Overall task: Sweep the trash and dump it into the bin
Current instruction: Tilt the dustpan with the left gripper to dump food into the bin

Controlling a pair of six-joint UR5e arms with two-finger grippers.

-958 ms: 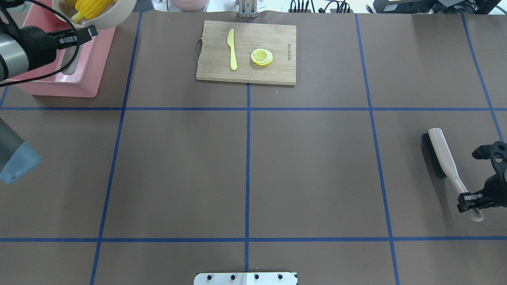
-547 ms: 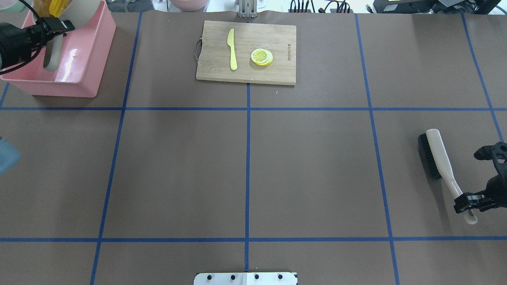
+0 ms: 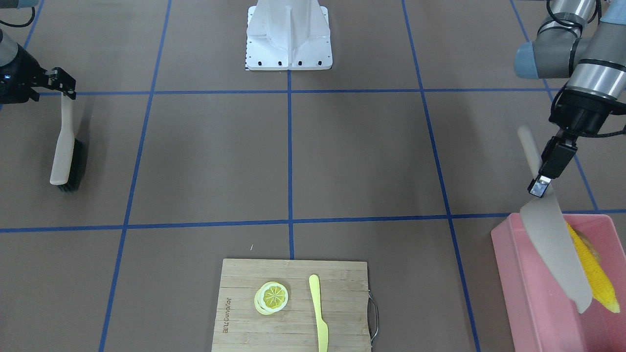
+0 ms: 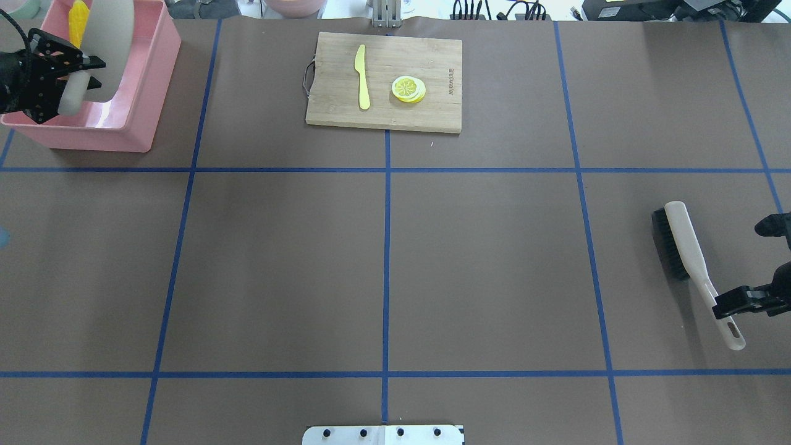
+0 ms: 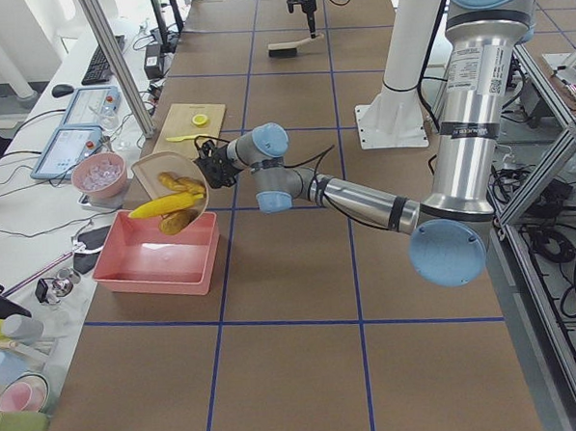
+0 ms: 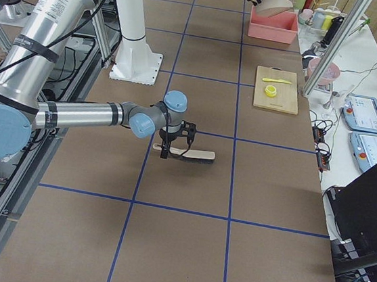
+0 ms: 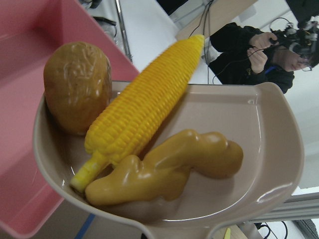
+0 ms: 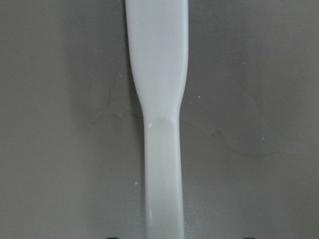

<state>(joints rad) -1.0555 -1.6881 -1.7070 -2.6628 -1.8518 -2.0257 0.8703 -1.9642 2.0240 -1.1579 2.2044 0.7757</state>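
Observation:
My left gripper (image 3: 540, 183) is shut on the handle of a beige dustpan (image 3: 552, 244), held tilted over the pink bin (image 3: 523, 293). The trash lies in the pan: a yellow corn cob (image 7: 144, 109), a tan ginger root (image 7: 164, 174) and an orange-brown wrinkled lump (image 7: 77, 84). From overhead only the corn cob (image 4: 77, 21) shows past the dustpan (image 4: 108, 49). At the far right my right gripper (image 4: 735, 303) stands open astride the white handle of a brush (image 4: 680, 241) that lies on the table. Its fingers stand clear of the brush handle (image 8: 159, 74).
A wooden cutting board (image 4: 432, 111) at the back centre carries a yellow plastic knife (image 4: 361, 77) and a lemon slice (image 4: 408, 89). The robot's white base (image 3: 288, 34) stands at the near middle edge. A person (image 7: 279, 45) sits beyond the bin's end of the table.
The left arm has carried the dustpan further over the bin and tipped it steeper. The right gripper has let go of the brush handle; the brush swung slightly and now lies still.

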